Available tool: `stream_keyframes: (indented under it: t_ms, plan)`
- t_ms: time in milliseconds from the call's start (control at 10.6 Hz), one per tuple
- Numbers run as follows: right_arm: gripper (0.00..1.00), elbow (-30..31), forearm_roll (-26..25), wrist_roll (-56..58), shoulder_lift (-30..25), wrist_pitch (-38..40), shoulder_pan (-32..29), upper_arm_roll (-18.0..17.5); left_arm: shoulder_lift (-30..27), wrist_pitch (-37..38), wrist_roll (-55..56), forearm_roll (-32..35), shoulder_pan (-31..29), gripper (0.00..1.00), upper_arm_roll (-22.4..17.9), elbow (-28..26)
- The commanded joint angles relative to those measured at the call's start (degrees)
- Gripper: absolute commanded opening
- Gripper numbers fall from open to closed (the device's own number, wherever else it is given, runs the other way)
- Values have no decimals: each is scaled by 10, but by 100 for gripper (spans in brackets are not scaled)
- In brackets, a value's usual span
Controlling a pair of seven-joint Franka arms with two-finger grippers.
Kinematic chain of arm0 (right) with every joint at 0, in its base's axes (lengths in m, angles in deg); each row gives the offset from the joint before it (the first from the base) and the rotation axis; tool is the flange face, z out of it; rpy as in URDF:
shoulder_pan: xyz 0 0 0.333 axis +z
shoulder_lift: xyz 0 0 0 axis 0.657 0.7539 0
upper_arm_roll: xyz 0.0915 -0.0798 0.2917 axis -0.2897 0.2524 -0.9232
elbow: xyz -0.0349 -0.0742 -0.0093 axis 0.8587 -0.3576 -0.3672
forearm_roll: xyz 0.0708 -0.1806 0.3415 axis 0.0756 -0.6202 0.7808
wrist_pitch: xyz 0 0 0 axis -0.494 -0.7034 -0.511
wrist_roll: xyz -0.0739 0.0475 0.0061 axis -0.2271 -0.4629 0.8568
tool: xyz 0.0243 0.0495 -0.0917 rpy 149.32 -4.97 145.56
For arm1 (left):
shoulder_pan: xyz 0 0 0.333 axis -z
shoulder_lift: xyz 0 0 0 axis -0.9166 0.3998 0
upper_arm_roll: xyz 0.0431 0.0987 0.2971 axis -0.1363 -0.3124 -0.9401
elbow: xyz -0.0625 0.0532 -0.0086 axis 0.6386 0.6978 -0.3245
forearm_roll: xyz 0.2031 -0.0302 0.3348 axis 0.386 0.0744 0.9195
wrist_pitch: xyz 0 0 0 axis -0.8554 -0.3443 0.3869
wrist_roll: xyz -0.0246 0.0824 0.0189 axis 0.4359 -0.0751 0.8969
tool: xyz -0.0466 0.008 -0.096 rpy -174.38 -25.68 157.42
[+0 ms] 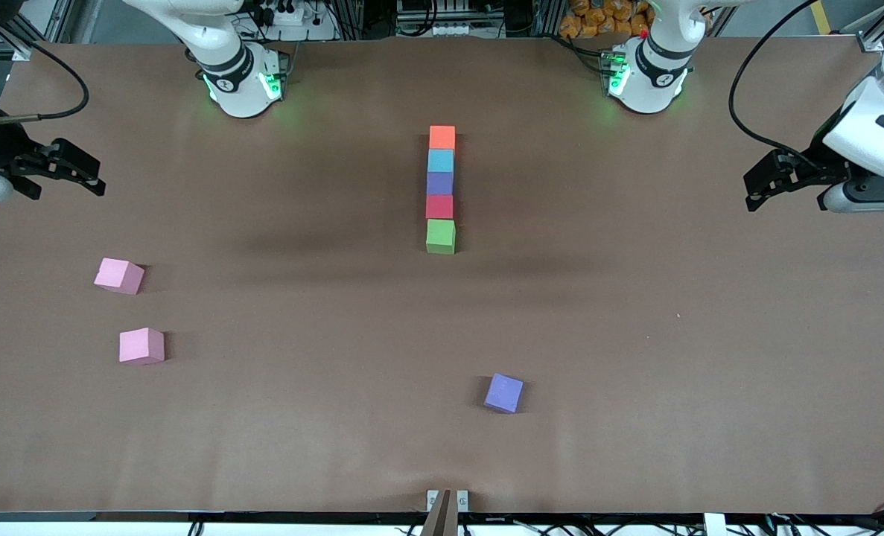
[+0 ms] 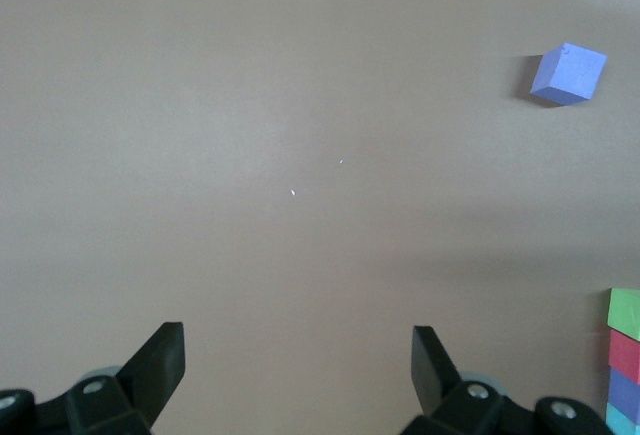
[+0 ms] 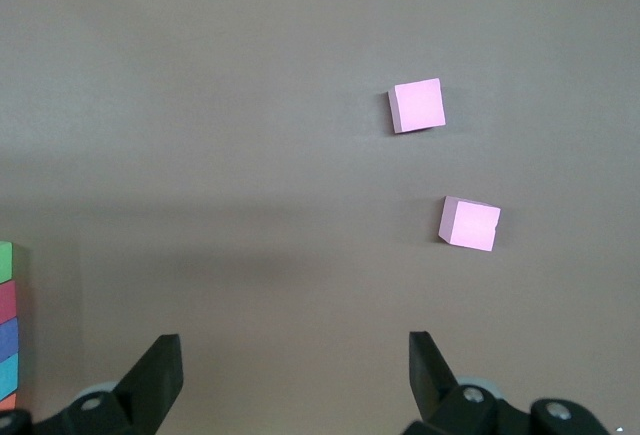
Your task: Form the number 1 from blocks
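Five blocks lie in one straight touching line at mid-table. From the robots' bases toward the front camera they run orange (image 1: pixel 442 137), light blue (image 1: pixel 441 160), purple (image 1: pixel 439 183), red (image 1: pixel 439 206) and green (image 1: pixel 440 236). The green block (image 2: pixel 625 309) and red block (image 2: pixel 624 353) show at the edge of the left wrist view. The green block (image 3: pixel 6 261) also edges the right wrist view. My left gripper (image 1: pixel 751 193) (image 2: pixel 298 355) hangs open and empty over the left arm's end of the table. My right gripper (image 1: pixel 99 179) (image 3: pixel 295 360) hangs open and empty over the right arm's end.
A second purple cube (image 1: pixel 503 392) (image 2: pixel 567 73) lies alone, nearer the front camera than the line. Two pink cubes (image 1: pixel 119 275) (image 1: pixel 141 345) sit toward the right arm's end, seen in the right wrist view as pink cubes (image 3: pixel 417 105) (image 3: pixel 469 223). Brown table (image 1: pixel 635 335) throughout.
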Motion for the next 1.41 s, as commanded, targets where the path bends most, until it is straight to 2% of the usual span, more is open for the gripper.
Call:
stream_keyframes:
  t_ms: [0, 377, 1320]
  plan:
    - [100, 13, 9, 8, -14, 5, -9, -1, -20, 36, -26, -13, 1, 100, 3, 2]
    - [100, 11, 10, 8, -13, 0, -9, -1, -27, 58, -25, -37, 19, 100, -1, 5]
    - [100, 11, 21, 2, -7, 2, -3, -3, -26, 82, -24, -30, 18, 100, -4, 10]
